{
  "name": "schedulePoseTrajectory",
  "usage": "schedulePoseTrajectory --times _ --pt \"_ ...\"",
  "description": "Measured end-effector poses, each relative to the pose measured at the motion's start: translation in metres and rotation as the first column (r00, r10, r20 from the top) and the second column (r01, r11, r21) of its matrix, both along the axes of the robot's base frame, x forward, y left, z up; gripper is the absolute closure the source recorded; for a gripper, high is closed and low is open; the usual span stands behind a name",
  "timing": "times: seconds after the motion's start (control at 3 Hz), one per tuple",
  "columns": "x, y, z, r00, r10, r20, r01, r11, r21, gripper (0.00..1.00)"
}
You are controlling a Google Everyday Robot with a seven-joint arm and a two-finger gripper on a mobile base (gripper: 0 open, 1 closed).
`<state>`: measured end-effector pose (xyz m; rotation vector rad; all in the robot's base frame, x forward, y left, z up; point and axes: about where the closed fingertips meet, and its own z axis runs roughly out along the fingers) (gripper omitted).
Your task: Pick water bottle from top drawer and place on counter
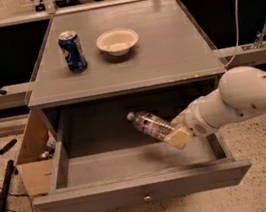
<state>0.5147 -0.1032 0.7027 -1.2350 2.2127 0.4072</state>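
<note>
Gripper (pixel 177 136) inside the open top drawer (pixel 136 187), over its right half. Jaws closed onto the base end of the water bottle (pixel 151 125), nothing else in the grasp. Bottle in the air above the drawer floor, not touching it, tilted, white cap pointing up and toward the drawer's back left.

Held by the base, probably because the arm (pixel 243 97) reaches in from the drawer's right side, the base being the end nearest that side. Tilt judged a by-product of the wrist angle rather than intended.

Cap close beneath the front lip of the counter (pixel 165 54), which sits directly above the drawer. Needs drawing toward the drawer front before rising, otherwise likely to clip that lip. Pick judged done, placing not yet.

Count:
- water bottle 1
- gripper 1
- open drawer 1, with 1 round knob (pixel 147 196) centred on its front panel
- counter 1
- blue soda can (pixel 72 50) 1, upright on the counter, above the drawer's back left
- cream bowl (pixel 117 41) 1, on the counter, above the drawer's back centre
- cardboard box (pixel 31 165) 1, on the floor against the drawer's left side
</note>
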Motion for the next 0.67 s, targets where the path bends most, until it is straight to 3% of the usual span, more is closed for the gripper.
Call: schedulePoseTrajectory --times 0.33,0.67 --pt "-0.021 -0.031 0.054 0.9992 0.001 0.039 -0.002 1.000 0.016 1.00" --pt "-0.045 -0.048 0.089 0.9985 0.012 0.053 -0.013 1.000 0.018 1.00"
